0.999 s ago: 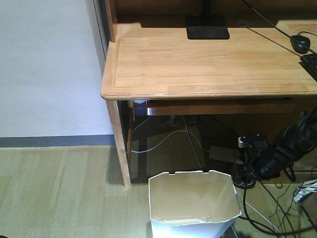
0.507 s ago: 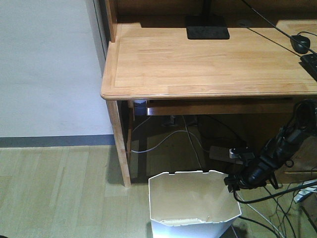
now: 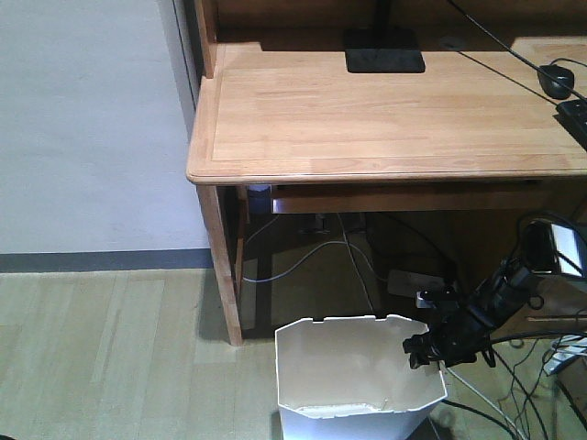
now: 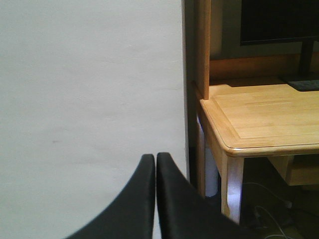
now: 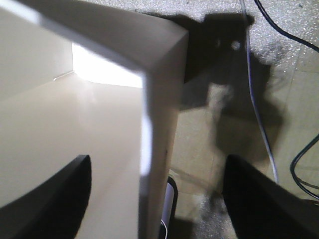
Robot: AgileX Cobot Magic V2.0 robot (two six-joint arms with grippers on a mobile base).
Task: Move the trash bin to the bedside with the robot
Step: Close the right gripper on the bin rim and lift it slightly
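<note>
The white trash bin [image 3: 353,380] stands on the floor in front of the desk, its angular rim open upward and its inside cream. My right gripper [image 3: 417,354], on a black arm with looping cable, sits at the bin's right rim. In the right wrist view this gripper [image 5: 158,159] is open, one finger inside the bin and one outside, straddling the bin wall [image 5: 159,99]. My left gripper [image 4: 155,158] is shut on nothing and faces a pale wall. The bedside is out of view.
A light wooden desk [image 3: 385,119] stands behind the bin, with its leg [image 3: 220,266] to the bin's left. A monitor base [image 3: 383,50], mouse [image 3: 555,78] and keyboard edge [image 3: 575,115] lie on it. Cables [image 3: 514,403] and a power strip [image 3: 413,282] lie on the floor at right.
My right arm has moved down to the bin's right rim. The bin and the left gripper have not moved.
</note>
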